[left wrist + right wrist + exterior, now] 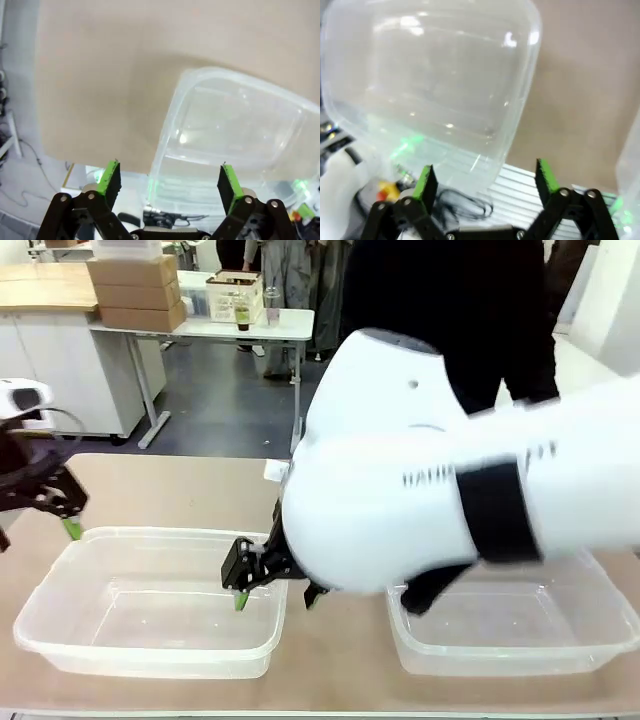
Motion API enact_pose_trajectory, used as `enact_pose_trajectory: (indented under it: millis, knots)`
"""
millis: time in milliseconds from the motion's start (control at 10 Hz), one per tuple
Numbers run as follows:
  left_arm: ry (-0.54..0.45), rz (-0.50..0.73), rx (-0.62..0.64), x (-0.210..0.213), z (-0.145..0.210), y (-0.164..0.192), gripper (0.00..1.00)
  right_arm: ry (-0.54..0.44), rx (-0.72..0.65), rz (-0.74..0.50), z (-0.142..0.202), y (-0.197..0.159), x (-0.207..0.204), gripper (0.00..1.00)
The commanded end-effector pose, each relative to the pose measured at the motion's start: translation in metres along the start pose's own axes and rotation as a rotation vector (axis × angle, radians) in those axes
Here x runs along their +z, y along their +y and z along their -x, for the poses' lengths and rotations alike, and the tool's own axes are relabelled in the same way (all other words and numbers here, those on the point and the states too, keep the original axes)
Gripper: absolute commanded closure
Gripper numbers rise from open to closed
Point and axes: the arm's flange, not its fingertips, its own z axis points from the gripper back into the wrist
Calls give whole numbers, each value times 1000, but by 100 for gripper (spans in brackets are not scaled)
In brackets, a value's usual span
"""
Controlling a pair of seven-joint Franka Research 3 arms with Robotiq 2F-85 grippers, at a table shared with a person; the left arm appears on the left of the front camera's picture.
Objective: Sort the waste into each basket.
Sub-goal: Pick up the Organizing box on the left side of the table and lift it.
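Observation:
No cans or bottles show in any view, and the dark grey lattice basket is out of view. Two see-through tubs stand side by side near the table's front: the left tub (60, 565) (235, 120) (430, 75) and the right tub (520, 665); both look empty. My right gripper (277, 596) (485, 179) hangs open over the left tub's right-hand rim, nothing between its green pads (426, 182). At the far left, my left gripper (38, 530) (170, 180) is open above that tub's far left corner, holding nothing.
My blurred white right arm (430, 490) fills the middle of the front view and hides much of the table behind it. A person in dark clothes (450, 300) stands at the far side. A strip of bare table (335, 640) separates the tubs.

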Motion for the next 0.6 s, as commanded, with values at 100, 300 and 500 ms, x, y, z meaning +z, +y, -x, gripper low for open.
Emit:
enact_pose_trajectory:
  millis: [100,300,500]
  knots:
    - [-43,-67,-20,-56,31,-5,0,-198,-206,283,-9,22,-7,0]
    - [-6,-36,-52,-79,41,-2,0,-247,-203,290,-19,23,-14,0]
    - [95,-57,-162,-107,50,14,0,-175,-178,225,-28,29,-29,0]
